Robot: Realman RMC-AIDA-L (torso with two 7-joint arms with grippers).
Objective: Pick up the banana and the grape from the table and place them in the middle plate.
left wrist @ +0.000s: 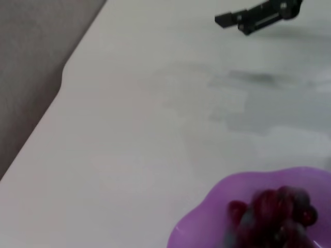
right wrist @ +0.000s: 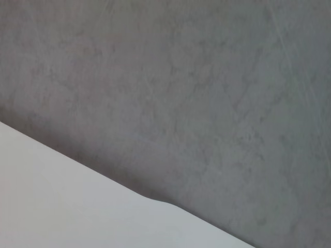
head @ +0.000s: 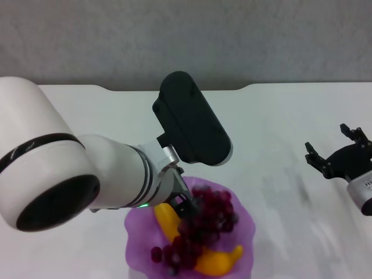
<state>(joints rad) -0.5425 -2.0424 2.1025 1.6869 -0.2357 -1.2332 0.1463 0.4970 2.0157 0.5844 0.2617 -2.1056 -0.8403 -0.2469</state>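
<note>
With the grape (head: pixel 200 229) laid over the banana (head: pixel 218 260) in the middle plate (head: pixel 241 232) at the lower middle of the frame, the bunch could be dragged out if the left gripper (head: pixel 187 208), whose jaws cannot be told open or shut, is lifted while caught, while the right gripper (head: pixel 338 150) is held wide open at the right edge over the counter (head: pixel 279 128).

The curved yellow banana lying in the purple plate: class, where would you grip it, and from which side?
Grip the curved yellow banana at its exposed near end, coming from above. The dark red grape bunch lies across its middle, and the translucent purple scalloped plate walls block side approaches.
</note>
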